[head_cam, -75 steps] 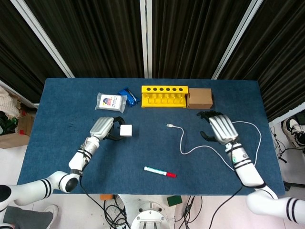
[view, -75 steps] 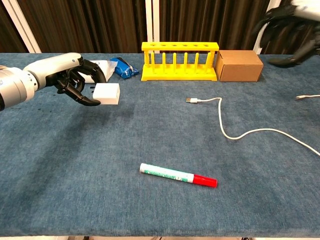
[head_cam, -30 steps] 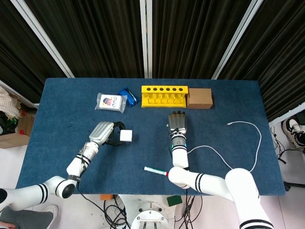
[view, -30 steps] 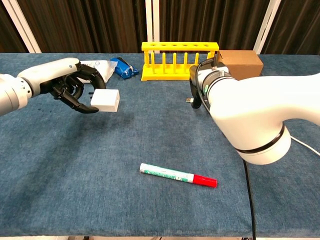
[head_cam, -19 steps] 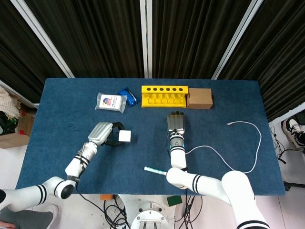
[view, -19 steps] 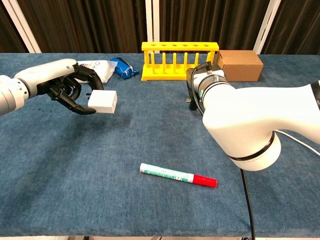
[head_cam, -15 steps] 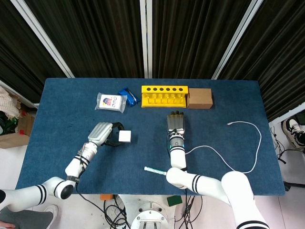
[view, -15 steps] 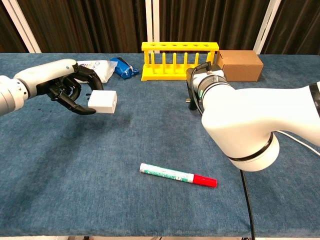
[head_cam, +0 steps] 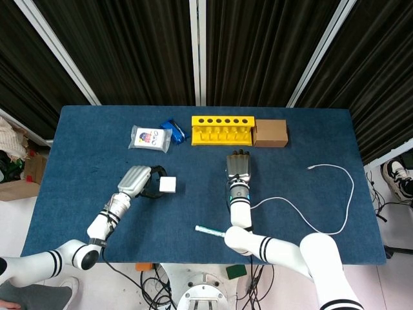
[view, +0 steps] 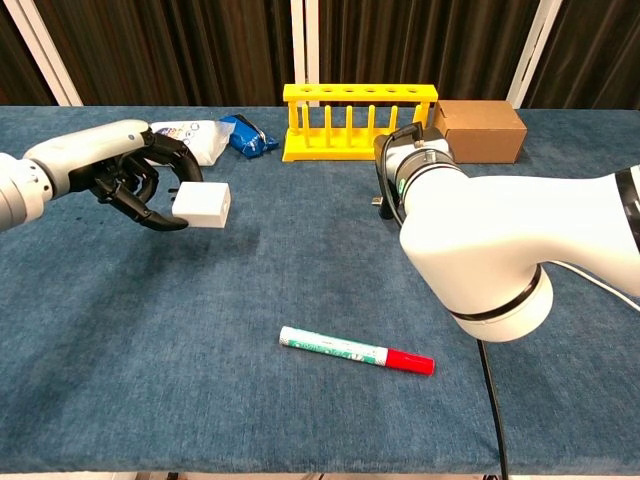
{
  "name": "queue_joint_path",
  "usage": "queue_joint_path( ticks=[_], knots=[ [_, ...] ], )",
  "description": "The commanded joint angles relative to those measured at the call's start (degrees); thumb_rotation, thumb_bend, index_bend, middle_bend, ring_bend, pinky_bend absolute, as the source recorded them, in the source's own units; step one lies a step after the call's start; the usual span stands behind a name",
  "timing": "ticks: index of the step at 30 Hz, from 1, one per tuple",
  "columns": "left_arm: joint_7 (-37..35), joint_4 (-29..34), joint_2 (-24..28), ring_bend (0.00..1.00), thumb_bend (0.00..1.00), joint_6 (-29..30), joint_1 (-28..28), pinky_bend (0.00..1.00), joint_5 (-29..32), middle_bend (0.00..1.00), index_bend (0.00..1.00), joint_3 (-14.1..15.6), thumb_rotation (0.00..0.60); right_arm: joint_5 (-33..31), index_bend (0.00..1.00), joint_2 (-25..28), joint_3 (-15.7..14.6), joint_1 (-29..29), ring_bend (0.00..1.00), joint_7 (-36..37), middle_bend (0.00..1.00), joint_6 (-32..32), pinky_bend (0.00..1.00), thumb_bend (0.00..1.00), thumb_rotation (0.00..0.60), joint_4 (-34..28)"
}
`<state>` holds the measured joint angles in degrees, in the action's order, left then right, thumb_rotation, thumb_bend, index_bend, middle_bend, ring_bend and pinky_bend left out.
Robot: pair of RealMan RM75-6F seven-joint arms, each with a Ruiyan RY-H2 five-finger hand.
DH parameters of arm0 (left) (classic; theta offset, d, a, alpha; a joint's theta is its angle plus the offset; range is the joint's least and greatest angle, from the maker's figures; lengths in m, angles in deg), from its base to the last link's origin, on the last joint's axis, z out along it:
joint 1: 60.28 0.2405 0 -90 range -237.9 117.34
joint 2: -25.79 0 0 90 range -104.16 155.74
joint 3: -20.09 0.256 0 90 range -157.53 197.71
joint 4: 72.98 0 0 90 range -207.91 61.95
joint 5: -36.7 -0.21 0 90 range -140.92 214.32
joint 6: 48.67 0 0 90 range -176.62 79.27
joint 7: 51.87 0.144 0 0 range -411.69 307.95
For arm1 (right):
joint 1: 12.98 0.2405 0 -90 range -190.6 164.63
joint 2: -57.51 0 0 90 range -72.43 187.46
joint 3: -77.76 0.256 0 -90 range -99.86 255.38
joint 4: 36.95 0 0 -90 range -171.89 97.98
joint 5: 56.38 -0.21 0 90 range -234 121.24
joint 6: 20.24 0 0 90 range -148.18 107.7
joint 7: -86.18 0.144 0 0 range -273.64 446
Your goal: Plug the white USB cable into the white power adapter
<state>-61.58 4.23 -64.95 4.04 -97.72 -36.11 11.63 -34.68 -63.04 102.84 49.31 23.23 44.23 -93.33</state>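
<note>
The white power adapter [head_cam: 168, 184] [view: 205, 204] is gripped at one end by my left hand [head_cam: 139, 179] [view: 125, 172] and held a little above the blue table at the left. The white USB cable [head_cam: 287, 202] snakes across the right half of the table. Its USB end lies under my right hand [head_cam: 239, 169], which stretches flat toward the yellow rack in the head view. In the chest view my own right forearm [view: 480, 250] hides most of that hand. No frame shows whether it holds the plug.
A yellow tube rack [head_cam: 222, 130] and a cardboard box [head_cam: 270, 133] stand at the back. A white packet [head_cam: 150, 138] and a blue wrapper [head_cam: 173, 130] lie at the back left. A red-capped marker [view: 355, 351] lies near the front edge.
My right hand swung from the right side to the middle, over the cable's USB end. My left hand with the adapter drifted slightly left. Almost nothing moved lately.
</note>
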Motion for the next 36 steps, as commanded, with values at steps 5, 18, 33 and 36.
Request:
queue_joint_path(
  ticks=[5, 18, 33, 36],
  knots=[
    [-0.5, -0.3, -0.1, 0.71, 0.25, 0.1, 0.1, 0.88, -0.3, 0.46, 0.57, 0.0, 0.6, 0.3, 0.57, -0.5, 0.8, -0.2, 0.13, -0.2, 0.29, -0.3, 0.25, 0.42, 0.6, 0.7],
    [-0.8, 0.2, 0.9, 0.71, 0.25, 1.2, 1.0, 0.88, -0.6, 0.46, 0.57, 0.0, 0.6, 6.8, 0.62, 2.5, -0.2, -2.0, 0.15, 4.4, 0.33, -2.1, 0.25, 0.48, 0.6, -4.1],
    [5.1, 6.4, 4.0, 0.71, 0.25, 2.0, 0.9, 0.89, 2.5, 0.46, 0.57, -1.5, 0.6, 17.3, 0.6, 16.3, -5.7, -8.1, 0.37, 15.0, 0.54, -5.1, 0.29, 0.81, 0.6, -25.2],
    [6.7, 7.4, 4.3, 0.71, 0.26, 1.9, 0.8, 0.89, 3.7, 0.46, 0.57, -1.8, 0.6, 18.6, 0.61, 17.6, -6.4, -8.1, 0.4, 15.4, 0.57, -4.8, 0.29, 0.9, 0.6, -27.1]
  ],
)
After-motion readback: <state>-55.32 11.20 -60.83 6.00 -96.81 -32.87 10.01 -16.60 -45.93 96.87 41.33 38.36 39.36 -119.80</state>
